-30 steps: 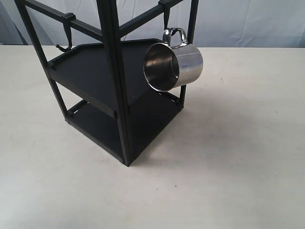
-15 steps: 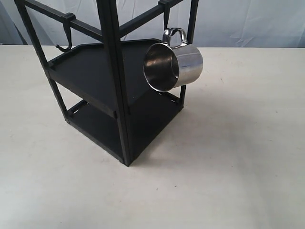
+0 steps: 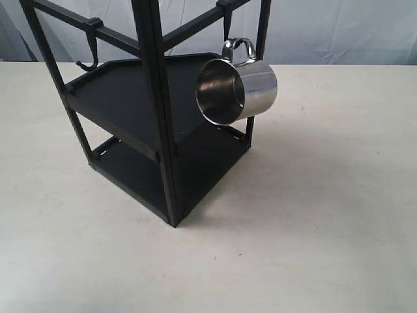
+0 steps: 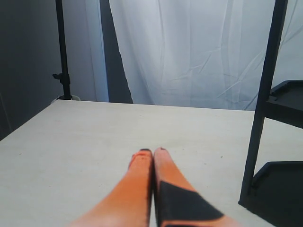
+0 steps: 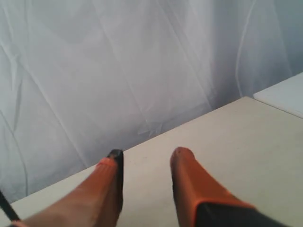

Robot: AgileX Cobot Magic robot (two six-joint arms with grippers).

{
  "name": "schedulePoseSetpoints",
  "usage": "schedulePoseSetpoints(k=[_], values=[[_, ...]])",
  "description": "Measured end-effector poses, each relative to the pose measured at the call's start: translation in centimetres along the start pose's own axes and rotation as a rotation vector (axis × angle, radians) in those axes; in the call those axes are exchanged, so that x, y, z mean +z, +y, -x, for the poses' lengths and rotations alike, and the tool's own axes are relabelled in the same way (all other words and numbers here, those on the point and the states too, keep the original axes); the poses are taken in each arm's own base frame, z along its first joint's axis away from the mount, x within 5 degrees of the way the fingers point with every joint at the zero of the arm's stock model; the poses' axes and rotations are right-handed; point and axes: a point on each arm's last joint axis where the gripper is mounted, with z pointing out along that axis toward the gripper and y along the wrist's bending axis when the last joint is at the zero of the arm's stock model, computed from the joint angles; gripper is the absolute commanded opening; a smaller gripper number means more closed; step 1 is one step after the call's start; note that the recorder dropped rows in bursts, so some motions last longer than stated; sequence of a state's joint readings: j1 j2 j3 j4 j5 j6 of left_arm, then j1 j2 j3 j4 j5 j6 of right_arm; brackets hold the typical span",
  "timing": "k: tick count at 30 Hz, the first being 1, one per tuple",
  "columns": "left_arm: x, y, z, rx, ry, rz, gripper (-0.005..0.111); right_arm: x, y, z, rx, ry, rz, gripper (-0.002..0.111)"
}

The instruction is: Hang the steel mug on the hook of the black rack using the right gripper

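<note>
The steel mug [image 3: 238, 90] hangs by its looped handle from a hook [image 3: 227, 29] on the black rack [image 3: 156, 117], its open mouth turned toward the camera. No gripper touches it, and neither arm shows in the exterior view. In the right wrist view my right gripper [image 5: 146, 152] is open, with only bare table between its orange fingers. In the left wrist view my left gripper [image 4: 152, 150] is shut with nothing in it, over the table beside a rack post [image 4: 263, 101].
A second hook [image 3: 90, 49] hangs unused on the rack's left rail. White curtain [image 3: 339, 29] backs the pale table [image 3: 313, 215]. A black stand [image 4: 61, 52] rises past the table's far corner in the left wrist view.
</note>
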State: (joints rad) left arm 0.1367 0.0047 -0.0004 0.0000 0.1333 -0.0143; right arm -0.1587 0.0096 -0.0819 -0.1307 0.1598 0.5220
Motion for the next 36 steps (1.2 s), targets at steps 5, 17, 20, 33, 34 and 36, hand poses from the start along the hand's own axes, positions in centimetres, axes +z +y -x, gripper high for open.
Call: schedulePoseSetpoints(k=[5,17,20,33,34,36], values=[[0.0,0.0,0.0,0.0,0.0,0.0,0.002,0.2,-0.9,-0.9,0.016,0.0,-0.091,0.035],[0.0,0.0,0.0,0.0,0.0,0.0,0.002,0.2,-1.1,-1.5,0.07,0.015,-0.097,0.035],[0.0,0.0,0.0,0.0,0.0,0.0,0.002,0.2,-1.1,-1.5,0.07,0.015,-0.097,0.035],[0.0,0.0,0.0,0.0,0.0,0.0,0.002,0.2,-1.1,-1.5,0.07,0.015,-0.097,0.035],[0.0,0.0,0.0,0.0,0.0,0.0,0.002,0.2,-1.1,-1.5,0.07,0.015,-0.097,0.035],[0.0,0.0,0.0,0.0,0.0,0.0,0.002,0.2,-1.1,-1.5,0.07,0.015,-0.097,0.035]])
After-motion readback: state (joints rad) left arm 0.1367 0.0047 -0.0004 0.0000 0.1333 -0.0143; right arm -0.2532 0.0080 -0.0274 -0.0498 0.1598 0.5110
